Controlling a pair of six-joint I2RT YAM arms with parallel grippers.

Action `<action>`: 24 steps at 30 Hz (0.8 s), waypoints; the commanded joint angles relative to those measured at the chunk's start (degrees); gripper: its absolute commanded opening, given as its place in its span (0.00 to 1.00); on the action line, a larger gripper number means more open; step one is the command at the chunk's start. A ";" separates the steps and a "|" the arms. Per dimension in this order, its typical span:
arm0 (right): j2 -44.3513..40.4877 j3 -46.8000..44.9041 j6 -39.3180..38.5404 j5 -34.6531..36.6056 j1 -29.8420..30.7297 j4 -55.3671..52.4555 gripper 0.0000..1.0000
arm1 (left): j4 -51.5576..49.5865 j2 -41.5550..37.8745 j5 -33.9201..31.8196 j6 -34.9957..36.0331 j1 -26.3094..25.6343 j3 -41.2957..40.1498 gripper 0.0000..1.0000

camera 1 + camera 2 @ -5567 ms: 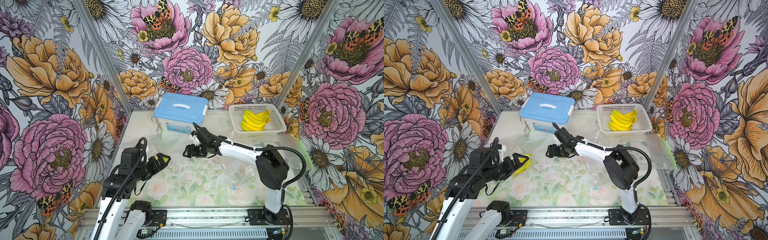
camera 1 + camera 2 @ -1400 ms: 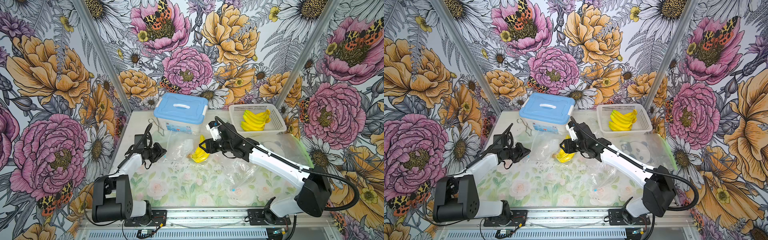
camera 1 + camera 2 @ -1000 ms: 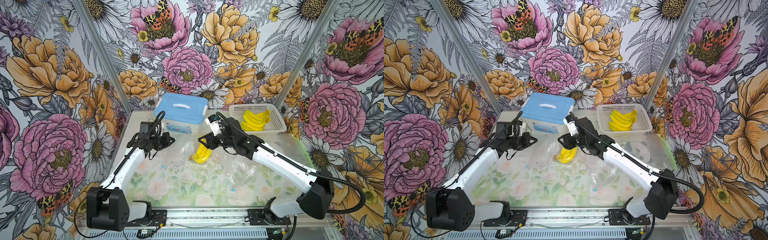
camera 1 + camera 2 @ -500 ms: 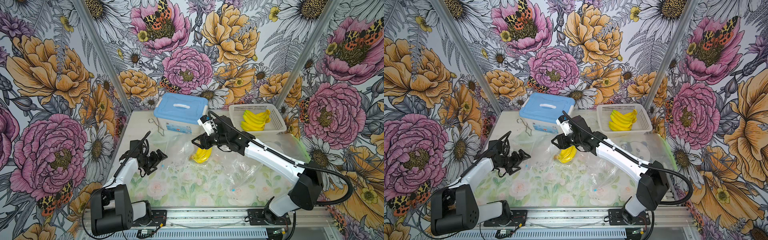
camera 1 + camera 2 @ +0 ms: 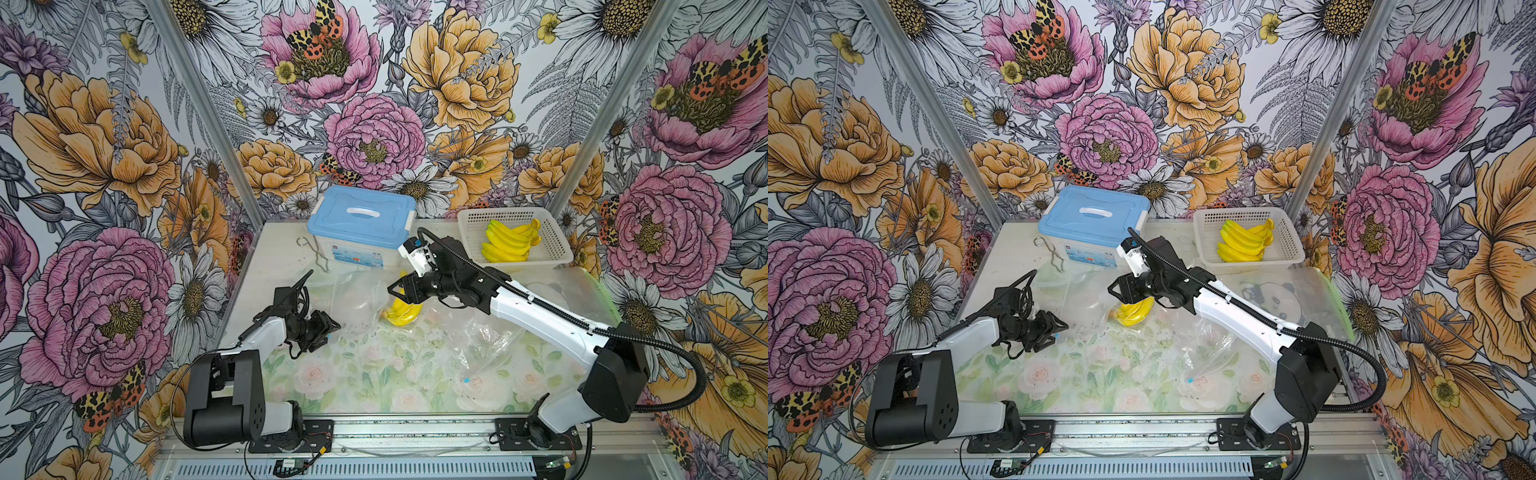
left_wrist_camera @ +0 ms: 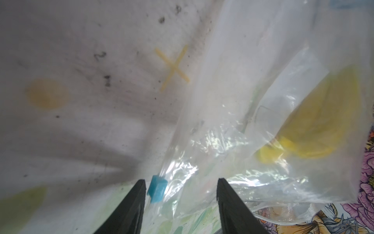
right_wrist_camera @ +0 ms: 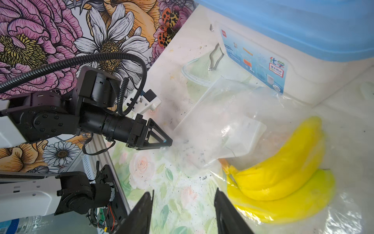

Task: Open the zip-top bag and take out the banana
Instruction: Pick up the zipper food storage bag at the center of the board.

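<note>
The clear zip-top bag lies crumpled on the floral mat in front of the blue-lidded box. Its blue slider sits between the fingers of my left gripper, close to one finger; the jaws stand apart. The yellow banana bunch lies at the bag's far end and shows through the plastic in the left wrist view. My right gripper hovers open just beside the banana, with only mat between its fingers.
The blue-lidded box stands at the back, with a metal clip to its left. A white basket with more bananas stands at the back right. A second clear bag and a large panda-print bag lie on the right.
My left arm came down onto the bag's near corner, slider now between its fingers. The right gripper rose above the banana and closed partway.
</note>
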 commanded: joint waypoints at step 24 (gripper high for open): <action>-15.13 -2.26 -8.98 3.69 -1.06 0.58 0.49 | -24.25 -3.59 -26.49 14.77 -27.96 34.80 0.00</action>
